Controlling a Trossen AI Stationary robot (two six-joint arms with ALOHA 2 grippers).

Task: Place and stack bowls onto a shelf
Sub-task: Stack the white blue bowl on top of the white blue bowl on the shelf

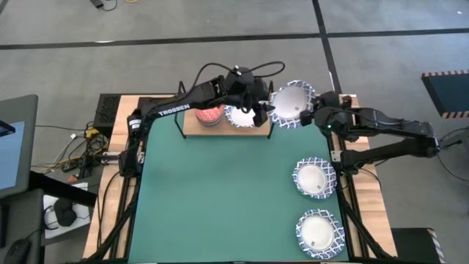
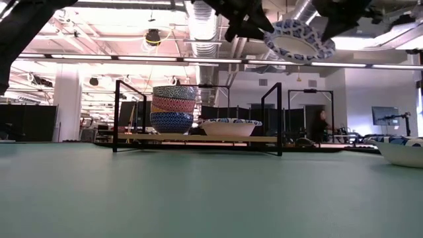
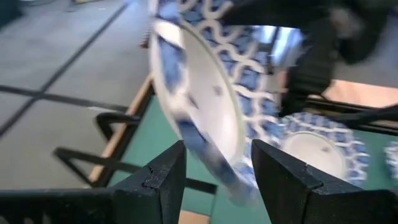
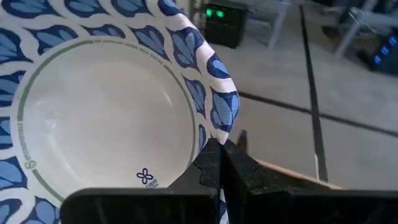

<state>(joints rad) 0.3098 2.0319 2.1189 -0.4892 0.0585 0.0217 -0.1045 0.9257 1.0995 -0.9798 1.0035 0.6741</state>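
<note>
A wide white bowl with a blue-patterned rim is held high and tilted beyond the shelf's right end; it also shows in the low view. My right gripper is shut on it. My left gripper is open, and the bowl's opposite rim passes between its fingers. The light-wood shelf carries a stack of small patterned bowls and a wide white bowl, each resting on its base. My right gripper pinches the bowl's rim between its two fingers, one on the patterned outside and one on the inside. It comes from the table's right side. The bowl is lifted clear and tilted. I cannot tell whether my left gripper's open fingers touch the rim.
Two more wide white bowls sit on the green mat along its right side; one shows in the low view. The shelf's black wire end frames stand up at both ends.
</note>
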